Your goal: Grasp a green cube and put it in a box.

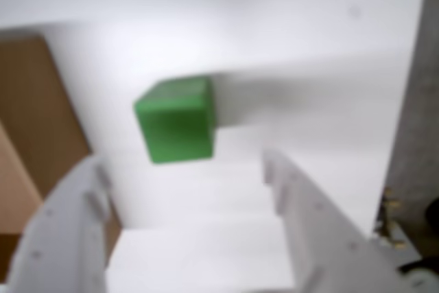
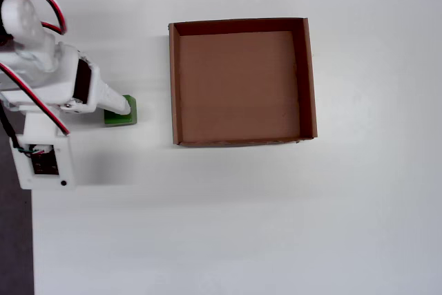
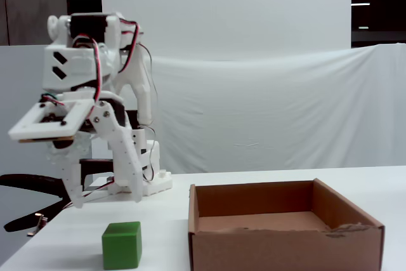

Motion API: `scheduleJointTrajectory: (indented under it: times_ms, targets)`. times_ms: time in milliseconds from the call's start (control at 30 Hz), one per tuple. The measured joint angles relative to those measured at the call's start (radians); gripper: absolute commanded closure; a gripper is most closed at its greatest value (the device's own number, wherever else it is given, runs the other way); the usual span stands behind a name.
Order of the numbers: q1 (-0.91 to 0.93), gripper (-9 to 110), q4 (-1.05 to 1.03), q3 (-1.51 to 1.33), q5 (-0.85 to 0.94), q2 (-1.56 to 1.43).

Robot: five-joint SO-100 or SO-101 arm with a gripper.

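Up above the cube (image 3: 122, 245), the gripper (image 3: 106, 202) hangs with fingers wide apart, holding nothing. Beside it sits the box (image 3: 283, 244).

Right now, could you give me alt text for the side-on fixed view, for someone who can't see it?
A white robot arm's open gripper hangs above a green cube on a white table. An empty brown cardboard box sits right of the cube.
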State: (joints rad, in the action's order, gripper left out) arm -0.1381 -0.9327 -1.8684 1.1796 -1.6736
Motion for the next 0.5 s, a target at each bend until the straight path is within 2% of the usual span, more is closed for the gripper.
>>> scheduleJointTrajectory:
  times_ms: [500]
  targets:
    - [-0.057,69,0.086,0.029,-0.026,0.121]
